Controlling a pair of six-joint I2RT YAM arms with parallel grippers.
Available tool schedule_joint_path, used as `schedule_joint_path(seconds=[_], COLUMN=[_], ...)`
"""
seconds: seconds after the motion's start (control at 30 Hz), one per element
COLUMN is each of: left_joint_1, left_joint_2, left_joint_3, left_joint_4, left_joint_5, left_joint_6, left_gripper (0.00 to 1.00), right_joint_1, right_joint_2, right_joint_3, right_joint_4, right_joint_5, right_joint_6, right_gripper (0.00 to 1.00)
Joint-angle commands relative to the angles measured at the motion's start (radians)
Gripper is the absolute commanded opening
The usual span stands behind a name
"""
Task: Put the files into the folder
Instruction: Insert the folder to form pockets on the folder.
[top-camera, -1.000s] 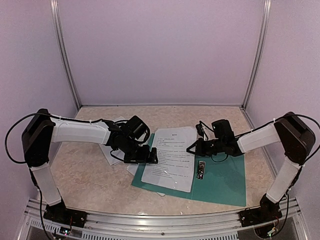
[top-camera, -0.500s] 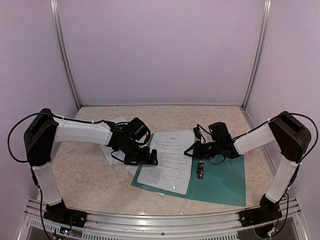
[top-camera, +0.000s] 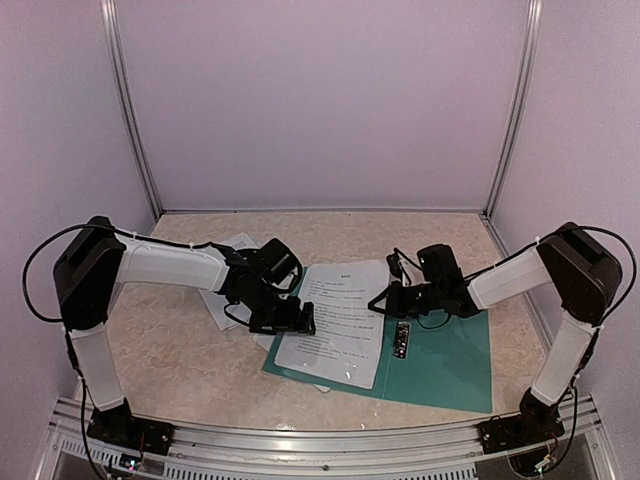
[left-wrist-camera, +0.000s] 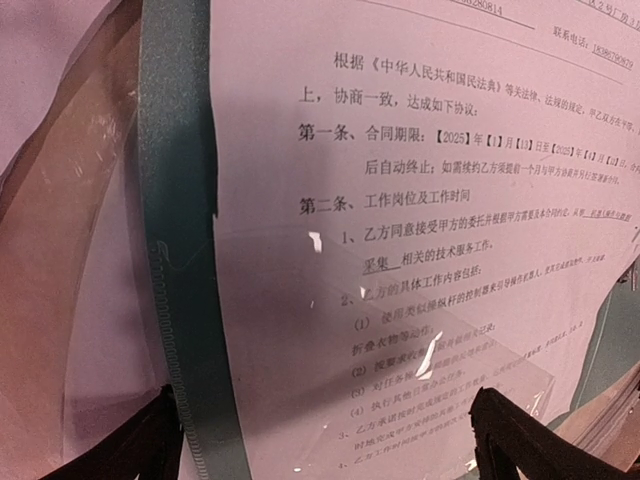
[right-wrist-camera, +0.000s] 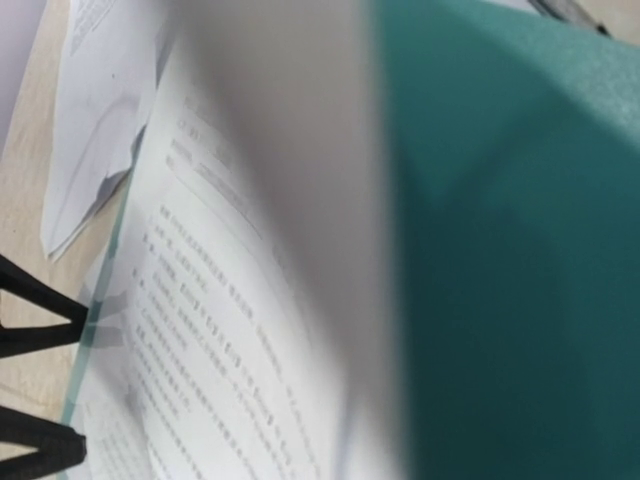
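**benchrat:** how would that paper have handled, you reckon?

**yam_fan:** light and floppy, I'd say. Nearest the arm bases the folder lay open and flat on the table. It was thin card, so it'd probably skate if shoved. The top sheet lay on its left half, just left of the metal clip at the spine. A single page has no stiffness, so my guess is you'd pinch an edge or corner and drag it, not push. In the left wrist view a clear flap shone over the lower lines of text, and it looked slippery

**benchrat:** and the arms?

**yam_fan:** both reached inward, low over the folder, elbows out to the sides. The left gripper sat at the sheet's left edge, its fingers spread wide and gripping nothing. The right gripper was clamped tight at the sheet's right edge. In its own camera the paper curled right up to the lens, so I read that as pinching the top sheet, though its fingers weren't in that shot. Furthest back, more loose sheets lay behind the left arm, off the folder, so I'd call the job only partway done
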Motion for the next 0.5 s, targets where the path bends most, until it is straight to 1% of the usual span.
schedule_joint_path(seconds=[0.0, 0.23, 0.47], left_joint_1=[-0.009, -0.042, -0.046], left_joint_2=[0.009, 0.023, 0.023], left_joint_3=[0.01, 0.029, 0.035], left_joint_4=[0.0, -0.001, -0.014], left_joint_5=[0.023, 0.019, 0.001], left_joint_6=[-0.015, -0.027, -0.029], left_gripper=[0.97, 0.97, 0.97], right_joint_1=[0.017, 0.038, 0.041], right_joint_2=[0.009, 0.033, 0.007], right_joint_3=[-0.009, -0.009, -0.021], right_joint_4=[0.035, 0.065, 0.058], right_joint_5=[0.012, 0.006, 0.024], right_joint_6=[0.019, 0.041, 0.046], right_gripper=[0.0, 0.0, 0.0])
